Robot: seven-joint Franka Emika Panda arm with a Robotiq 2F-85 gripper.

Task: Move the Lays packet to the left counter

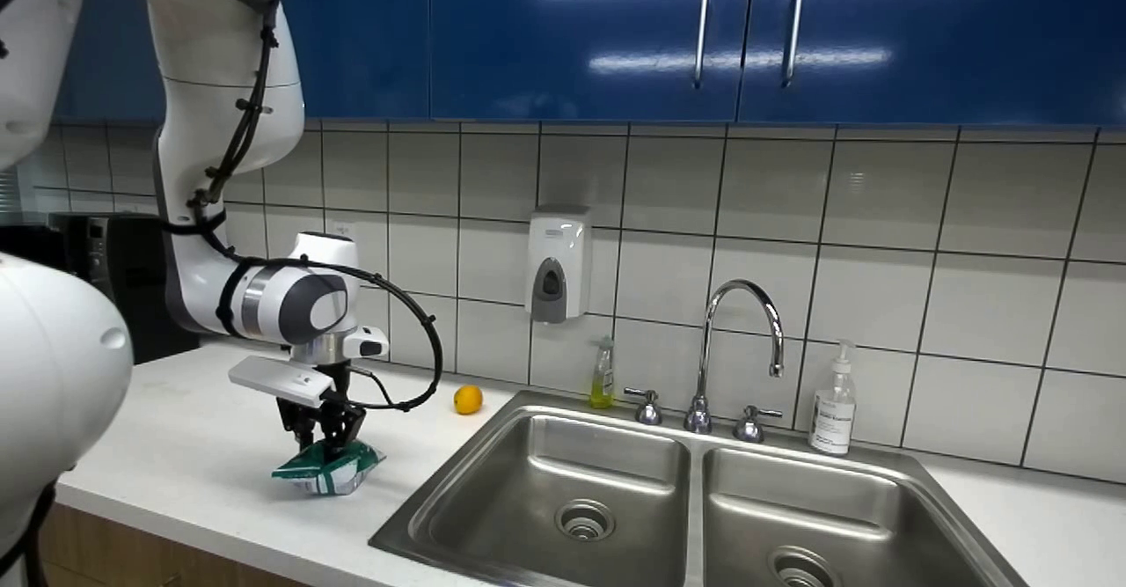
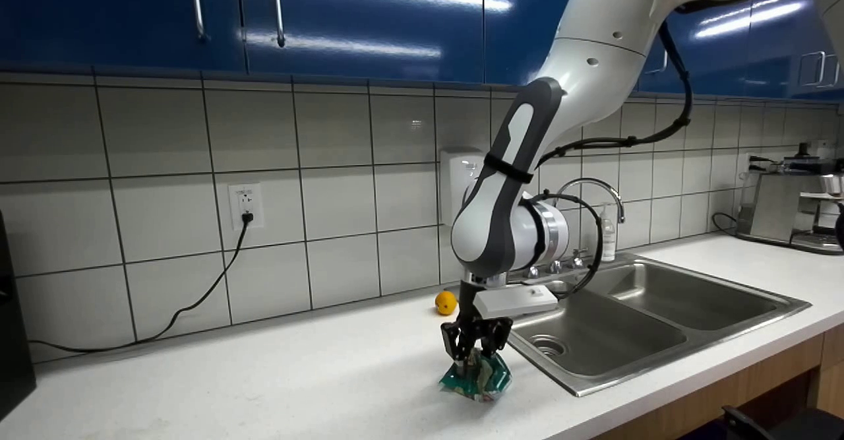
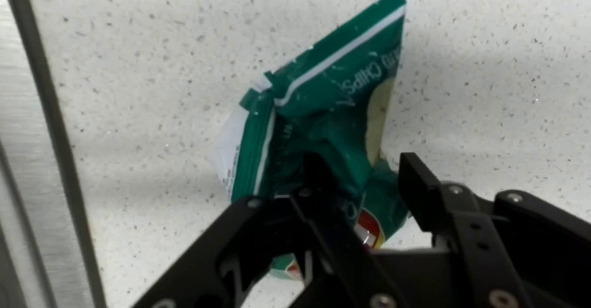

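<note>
In an exterior view, the Lays packet [image 1: 345,480], green and crumpled, sits on the white table [image 1: 167,446] left of a steel sink [image 1: 696,499] with 2 basins, and the arm [image 1: 198,263] hangs over it with the jaws at its upper side; an orange fruit [image 1: 468,399] lies near, toward the tiled wall [image 1: 1012,305]. A tap [image 1: 705,349] rises behind the basins, between a small bottle of yellow-green liquid [image 1: 602,386] and a pump bottle [image 1: 832,415]. In an exterior view, a black cord [image 2: 224,272] hangs from a wall outlet [image 2: 245,196], well apart from the packet, which lies under the jaws near the sink's rim. In the wrist view, the jaws stand apart with part of the packet in the gap (whether both sides touch it is unclear); 1 jaw presses into the fold, the other is beside the packet's edge, and CHIPS reads upside down on the green foil.
</note>
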